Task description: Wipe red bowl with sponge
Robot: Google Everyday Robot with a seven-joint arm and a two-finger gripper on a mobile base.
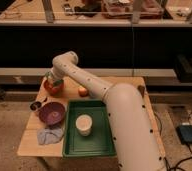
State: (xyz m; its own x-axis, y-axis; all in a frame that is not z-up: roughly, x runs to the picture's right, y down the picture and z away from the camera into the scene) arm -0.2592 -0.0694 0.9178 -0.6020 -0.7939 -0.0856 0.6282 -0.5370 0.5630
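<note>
The red bowl (54, 88) stands at the far left of the wooden table (31, 142). My gripper (51, 80) is right over the bowl, at its rim, with the white arm reaching in from the right. A small pale green piece (49, 77) shows at the gripper; it may be the sponge, but I cannot tell for sure. The inside of the bowl is mostly hidden by the gripper.
An orange fruit (82, 91) lies just right of the red bowl. A purple bowl (52, 113) and a small dark cup (35, 105) sit in front. A green tray (100, 140) holds a white cup (83, 124). A blue-grey cloth (50, 135) lies at the front left.
</note>
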